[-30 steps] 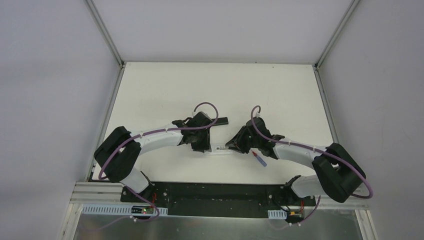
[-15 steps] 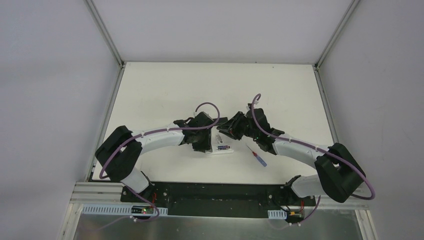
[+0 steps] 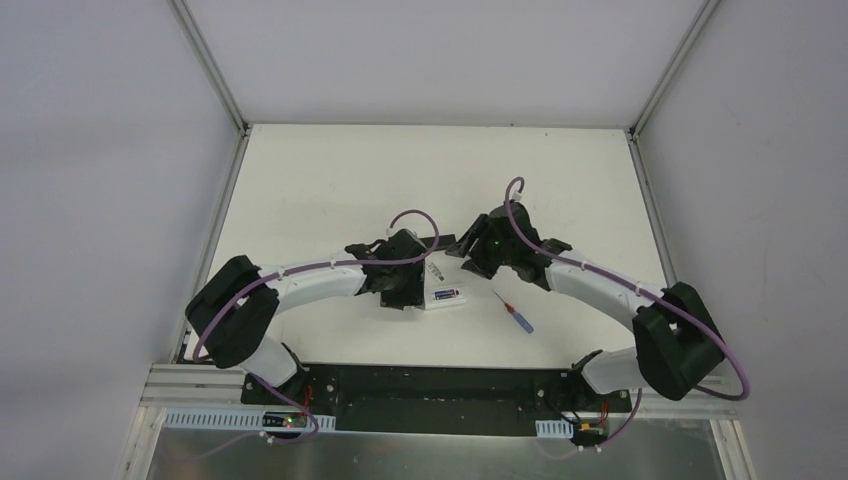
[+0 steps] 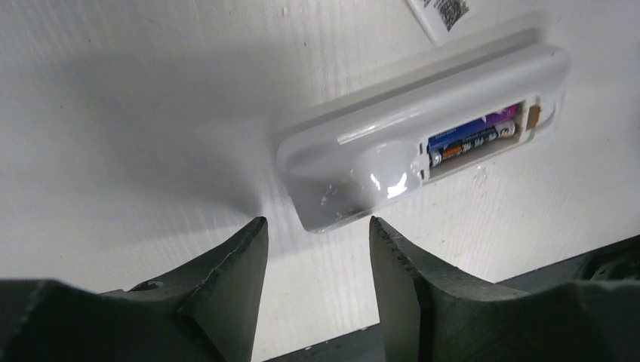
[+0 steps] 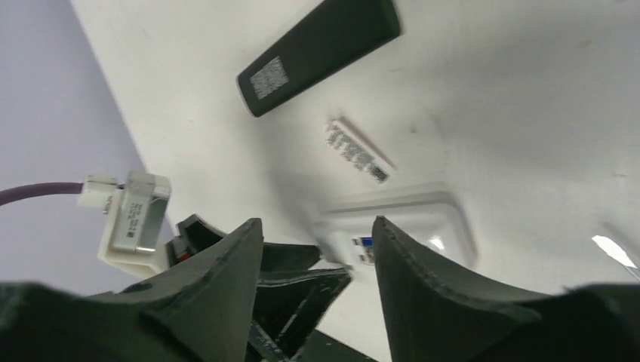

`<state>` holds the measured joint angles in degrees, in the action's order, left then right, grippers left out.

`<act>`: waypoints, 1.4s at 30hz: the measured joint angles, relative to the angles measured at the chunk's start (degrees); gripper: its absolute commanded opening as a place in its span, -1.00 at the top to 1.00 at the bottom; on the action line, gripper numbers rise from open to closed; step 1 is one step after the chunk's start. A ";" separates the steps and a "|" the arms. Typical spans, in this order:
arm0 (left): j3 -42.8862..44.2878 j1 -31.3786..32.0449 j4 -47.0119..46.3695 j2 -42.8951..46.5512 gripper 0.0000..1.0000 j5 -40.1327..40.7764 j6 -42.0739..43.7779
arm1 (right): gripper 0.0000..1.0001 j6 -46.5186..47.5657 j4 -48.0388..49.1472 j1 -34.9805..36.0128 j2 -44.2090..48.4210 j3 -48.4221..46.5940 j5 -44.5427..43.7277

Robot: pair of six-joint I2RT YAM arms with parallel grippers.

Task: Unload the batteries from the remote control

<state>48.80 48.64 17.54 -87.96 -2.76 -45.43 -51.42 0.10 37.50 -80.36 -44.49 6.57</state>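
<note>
The white remote control (image 4: 377, 154) lies on its face on the table with its battery bay uncovered. Blue, orange and purple batteries (image 4: 472, 138) sit inside the bay, which also shows in the top view, batteries (image 3: 447, 294). My left gripper (image 4: 317, 222) is open at the remote's rounded end, which lies just beyond the fingertips with nothing between them. My right gripper (image 5: 317, 226) is open and empty, raised behind the remote (image 5: 407, 219). From above, the left gripper (image 3: 410, 298) is at the remote's left end and the right gripper (image 3: 465, 248) is farther back.
A black remote (image 5: 321, 53) lies farther back on the table. A small white cover with a printed label (image 5: 358, 151) rests between it and the white remote. A blue-handled screwdriver (image 3: 516, 314) lies to the right of the white remote.
Both grippers have opened. The right gripper left the white remote's right end and moved back toward the black remote. The battery bay and loose cover now show.
</note>
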 measured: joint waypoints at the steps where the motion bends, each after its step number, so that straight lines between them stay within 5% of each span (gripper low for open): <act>1: -0.24 0.09 0.39 0.37 -0.05 0.00 0.11 | -0.35 1.01 -2.60 -0.22 0.92 -0.61 -1.05; 15: -0.55 0.17 2.71 13.18 -0.35 1.68 3.43 | -0.39 16.68 -32.24 -7.82 19.61 2.01 -10.05; 42: 4.74 0.15 7.43 13.29 -0.40 6.10 10.58 | -0.22 30.32 -41.57 -7.63 1.22 -1.66 -4.63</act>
<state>53.54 48.80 24.97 -74.67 3.33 -34.85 -21.10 -41.47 29.87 -79.13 -46.15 1.93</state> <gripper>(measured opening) 0.698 0.616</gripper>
